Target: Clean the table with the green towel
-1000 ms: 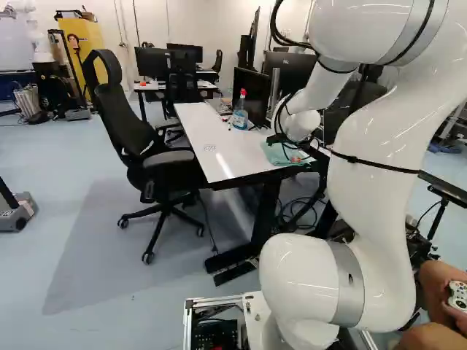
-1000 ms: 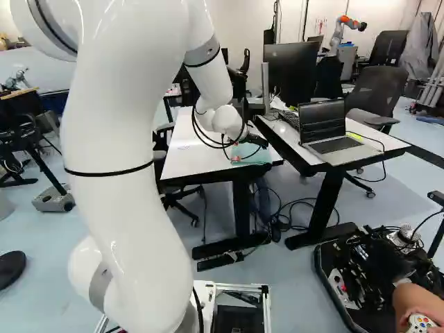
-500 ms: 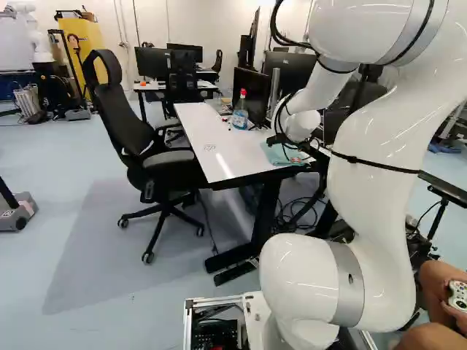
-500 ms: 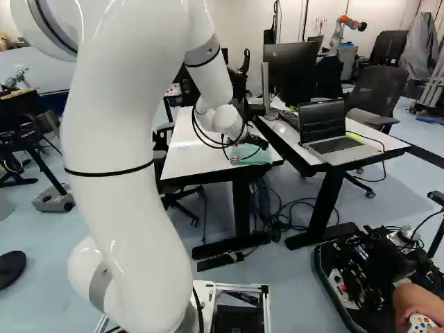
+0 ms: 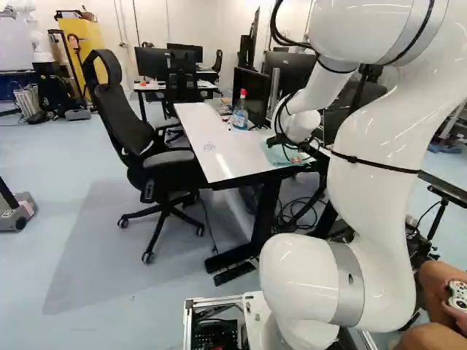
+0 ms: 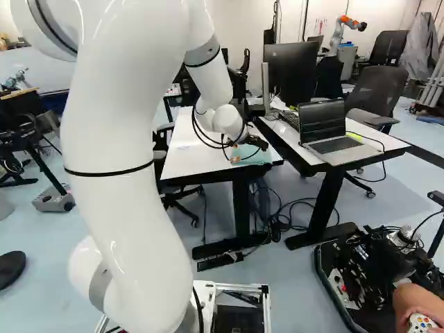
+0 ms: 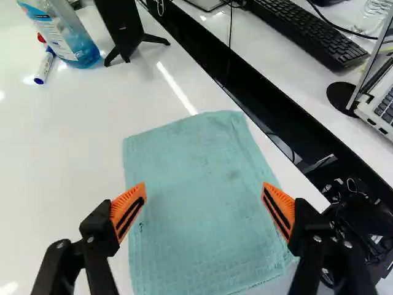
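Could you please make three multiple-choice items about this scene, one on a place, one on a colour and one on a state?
1. Where does the green towel lie?
A. On the floor
B. On the white table
C. On the laptop

2. What colour are the pads of the gripper?
A. Orange
B. Blue
C. White

3. How does the gripper stand?
A. Shut on the green towel
B. Shut on nothing
C. Open

1: B, the wrist view shows it spread on the white tabletop. 2: A, both pads are orange in the wrist view. 3: C, the fingers stand wide apart, with nothing pinched between them.
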Available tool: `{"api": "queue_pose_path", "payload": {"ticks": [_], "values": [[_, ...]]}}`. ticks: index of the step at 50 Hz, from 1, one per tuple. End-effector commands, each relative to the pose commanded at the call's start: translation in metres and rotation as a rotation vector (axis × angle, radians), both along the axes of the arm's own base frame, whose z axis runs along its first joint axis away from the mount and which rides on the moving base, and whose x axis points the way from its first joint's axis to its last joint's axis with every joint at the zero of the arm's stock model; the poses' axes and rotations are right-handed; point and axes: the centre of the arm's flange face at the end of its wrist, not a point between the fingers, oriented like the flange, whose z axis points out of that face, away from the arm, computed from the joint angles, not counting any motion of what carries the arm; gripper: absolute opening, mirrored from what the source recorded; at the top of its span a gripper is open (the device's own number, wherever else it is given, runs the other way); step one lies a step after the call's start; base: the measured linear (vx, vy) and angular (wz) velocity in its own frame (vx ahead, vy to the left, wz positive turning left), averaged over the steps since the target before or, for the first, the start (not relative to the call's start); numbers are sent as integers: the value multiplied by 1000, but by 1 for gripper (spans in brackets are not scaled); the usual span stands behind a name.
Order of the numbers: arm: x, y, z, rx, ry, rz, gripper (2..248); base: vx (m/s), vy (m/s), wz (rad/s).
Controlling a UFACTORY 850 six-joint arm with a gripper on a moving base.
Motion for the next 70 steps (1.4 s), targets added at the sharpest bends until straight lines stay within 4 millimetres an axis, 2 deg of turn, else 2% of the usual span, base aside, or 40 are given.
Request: {"api": "queue_pose_path", "payload": {"ticks": [57,58,63,64,68,69,70], "values": [[0,1,-1,-7,13,16,247,0,0,0],[0,1,-1,-7,13,16,224,0,0,0],[0,1,-1,-7,13,16,224,0,0,0],[0,1,-1,-7,13,16,186,0,0,0],[0,1,-1,-7,13,16,186,0,0,0],[0,1,-1,-7,13,16,147,0,0,0],[0,1,-1,-7,13,16,147,0,0,0]]}}
